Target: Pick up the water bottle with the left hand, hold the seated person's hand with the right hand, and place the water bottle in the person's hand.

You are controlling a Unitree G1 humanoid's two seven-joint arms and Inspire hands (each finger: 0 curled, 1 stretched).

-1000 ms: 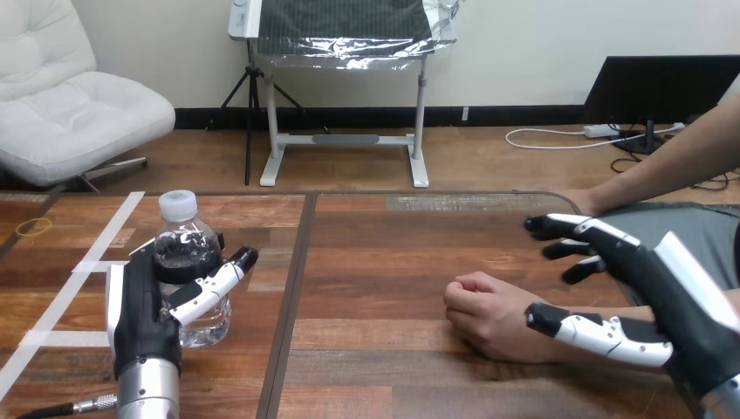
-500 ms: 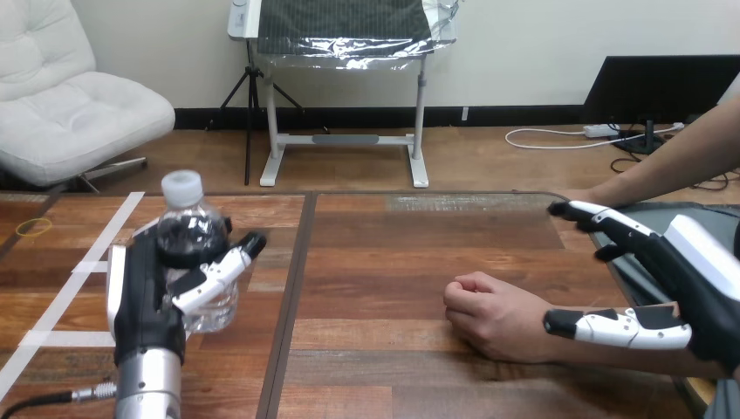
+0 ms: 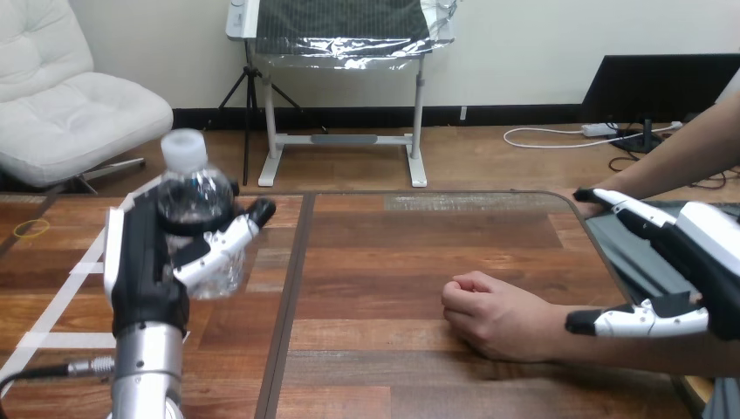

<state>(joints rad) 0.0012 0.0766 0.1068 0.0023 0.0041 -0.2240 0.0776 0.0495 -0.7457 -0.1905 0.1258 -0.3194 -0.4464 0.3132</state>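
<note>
A clear water bottle [image 3: 195,199] with a white cap is lifted off the table at the left, with my left hand [image 3: 147,262] shut on it, fingers and thumb curled round its body. The person's hand [image 3: 489,314] rests as a loose fist on the table at centre right, its forearm running off to the right. My right hand [image 3: 689,262] is open at the far right, fingers straight above the forearm and thumb beside the wrist, not closed on it.
The wooden table [image 3: 393,253] has a dark seam down its middle and white tape lines [image 3: 61,297] at the left. A yellow rubber band [image 3: 33,228] lies at the far left edge.
My left hand has raised the bottle off the table. My right hand has drawn back to the right, away from the person's fist.
</note>
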